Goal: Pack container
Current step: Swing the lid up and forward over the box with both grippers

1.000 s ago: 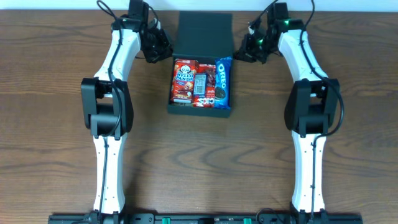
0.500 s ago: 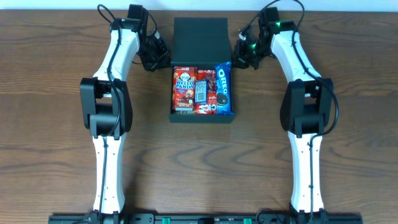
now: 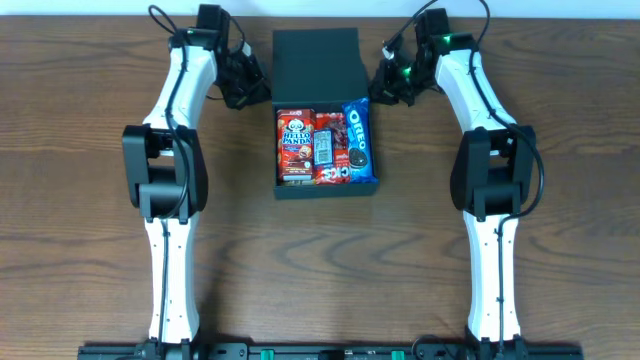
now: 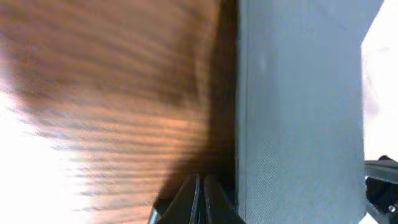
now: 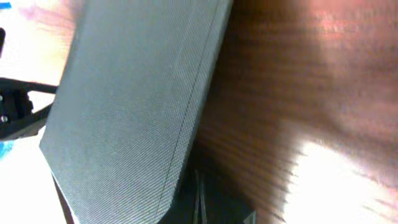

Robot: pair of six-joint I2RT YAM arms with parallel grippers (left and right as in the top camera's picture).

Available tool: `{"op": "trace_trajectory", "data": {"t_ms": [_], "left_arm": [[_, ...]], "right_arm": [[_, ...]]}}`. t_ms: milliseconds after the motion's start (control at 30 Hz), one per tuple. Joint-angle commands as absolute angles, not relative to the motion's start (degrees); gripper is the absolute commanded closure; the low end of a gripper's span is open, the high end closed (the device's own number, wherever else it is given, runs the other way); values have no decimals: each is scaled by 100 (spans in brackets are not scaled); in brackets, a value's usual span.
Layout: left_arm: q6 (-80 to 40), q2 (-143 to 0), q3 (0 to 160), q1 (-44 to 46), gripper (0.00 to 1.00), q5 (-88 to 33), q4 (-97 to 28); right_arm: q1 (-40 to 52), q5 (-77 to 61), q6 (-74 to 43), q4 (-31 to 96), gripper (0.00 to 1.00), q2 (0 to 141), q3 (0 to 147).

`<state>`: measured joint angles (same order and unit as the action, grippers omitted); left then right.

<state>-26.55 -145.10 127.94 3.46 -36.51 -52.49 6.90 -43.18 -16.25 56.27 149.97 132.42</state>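
Note:
The container is a dark box at the table's far middle, its flap lid open and lying back. Inside lie a red Hello Panda packet, a red packet with a small blue-grey pack on it and a blue Oreo packet. My left gripper is shut, just left of the lid's edge; the left wrist view shows its fingers together beside the lid. My right gripper is shut, just right of the lid; the right wrist view shows its fingers beside the lid.
Brown wooden table. A white wall strip runs along the far edge. Both arms reach up along the box's two sides.
The box and lid have shifted slightly toward the near edge. Both grippers moved with it, staying at the lid's sides.

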Motion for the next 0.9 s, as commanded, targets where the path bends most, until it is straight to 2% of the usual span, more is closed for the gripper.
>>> {"op": "trace_trajectory", "data": {"t_ms": [0,533,867], "left_arm": [[-2576,-14634,12846,239,94,-3708,-5068],[-3688,-14765,12827,228,94,-3393,-4897],[-4066,-15041,12831,211,94,-4379,-4209]], "right_arm": [[720,-4619,-1581,5452,99,15087,13231],[716,-4853,-1605,5094,99,15087,13231],[716,-5607,-1326,5000,99,15089,13229]]}}
